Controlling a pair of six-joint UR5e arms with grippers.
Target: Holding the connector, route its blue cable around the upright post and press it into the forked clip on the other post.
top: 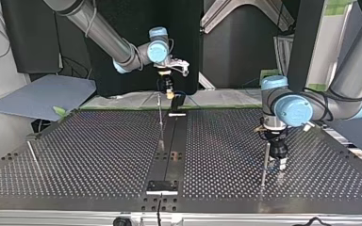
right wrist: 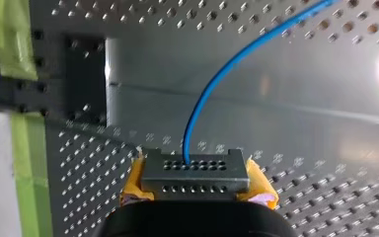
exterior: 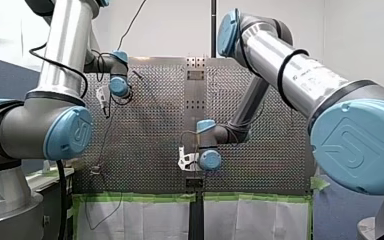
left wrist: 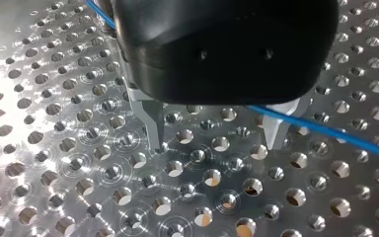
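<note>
My right gripper [right wrist: 195,183] is clamped on the connector [right wrist: 195,172], its yellow pads [right wrist: 134,178] pressing the two short ends. The connector is a flat grey metal block with two rows of small holes on the face towards my wrist camera. The blue cable [right wrist: 212,86] leaves the upper row near its middle, rises, and bends away over the bench [right wrist: 286,123] in one smooth arc.

In the top view, the connector hangs above the far end of the central rail [top: 172,155], the dark strip that runs down the middle of the bench.

My left gripper [left wrist: 214,136] is open. Its two metal fingers [left wrist: 153,123] stand wide apart with their tips close to the perforated surface, and nothing is gripped between them. The cable runs as a taut blue line across one finger. This gripper is well to one side of the rail, just beside an upright post [top: 265,162].

A thinner post [top: 160,123] stands right at the rail's edge, between the connector and the near end of the rail. A slim rod [top: 32,154] leans far out on the other side of the rail. I cannot tell which post carries the forked clip. Green tape [right wrist: 24,148] edges the bench beyond the rail's end.
</note>
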